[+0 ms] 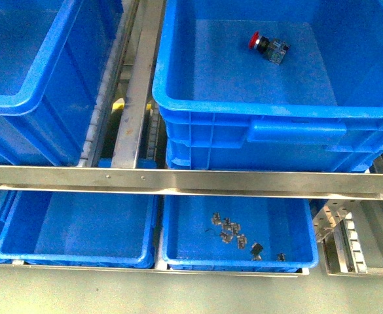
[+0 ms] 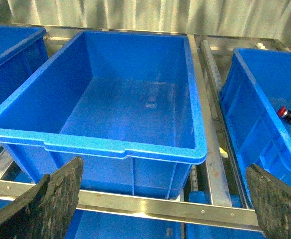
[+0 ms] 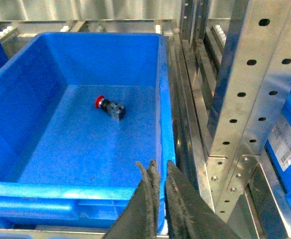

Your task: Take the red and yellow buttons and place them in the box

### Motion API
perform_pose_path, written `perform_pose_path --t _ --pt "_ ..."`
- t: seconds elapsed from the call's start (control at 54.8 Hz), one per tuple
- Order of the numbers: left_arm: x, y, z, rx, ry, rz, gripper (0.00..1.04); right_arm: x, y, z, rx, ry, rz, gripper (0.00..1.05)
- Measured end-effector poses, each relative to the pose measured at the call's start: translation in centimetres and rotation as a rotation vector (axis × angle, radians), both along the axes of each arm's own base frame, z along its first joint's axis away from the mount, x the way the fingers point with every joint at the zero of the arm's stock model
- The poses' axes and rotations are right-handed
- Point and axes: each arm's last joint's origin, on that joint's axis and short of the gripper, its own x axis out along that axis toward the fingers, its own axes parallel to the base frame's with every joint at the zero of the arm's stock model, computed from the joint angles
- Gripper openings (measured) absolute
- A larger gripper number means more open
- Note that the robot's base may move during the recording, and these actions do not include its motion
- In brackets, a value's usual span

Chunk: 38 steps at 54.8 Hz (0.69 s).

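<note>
On the upper shelf the red button [image 1: 263, 44] lies on its side on the floor of the box [image 1: 198, 104], toward the far right, its red cap pointing left and its grey body to the right, clear of every wall. Nothing else lies in the box with it. To the left stands a second deep blue bin [image 1: 47, 72] of the same kind, and in the narrow gap between the two, over the metal track, a small yellow patch [image 1: 119, 103] shows, too hidden to tell what it is. A steel rail [image 1: 178, 178] runs across just in front of both bins. Below it sit two shallow trays, the left tray [image 1: 73, 258] and the right tray [image 1: 178, 261], the latter holding a scatter of small metal clips [image 1: 230, 232]. The left gripper [image 2: 163, 167] hangs before the near wall of the left bin, its dark fingers [image 2: 55, 199] spread wide, holding nothing. The right gripper [image 3: 161, 167] hangs at the near rim of the box by its right corner, fingers [image 3: 147, 199] pressed almost together on nothing. A perforated steel post [image 3: 254, 74] stands just right of the box.
</note>
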Motion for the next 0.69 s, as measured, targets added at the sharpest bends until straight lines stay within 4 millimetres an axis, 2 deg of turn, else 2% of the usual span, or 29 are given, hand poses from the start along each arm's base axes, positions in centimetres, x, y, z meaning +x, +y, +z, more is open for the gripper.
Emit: perform_pose_path --t 0.183,0.694 --pt "0.0 0.0 0.0 0.0 0.0 0.0 0.97 -1.6 -1.3 0.1 0.0 -0.006 -0.006 0.03" --pt "0.0 0.0 0.0 0.0 0.0 0.0 0.97 -4.0 -1.3 1.2 0.0 -0.04 -0.004 0.03"
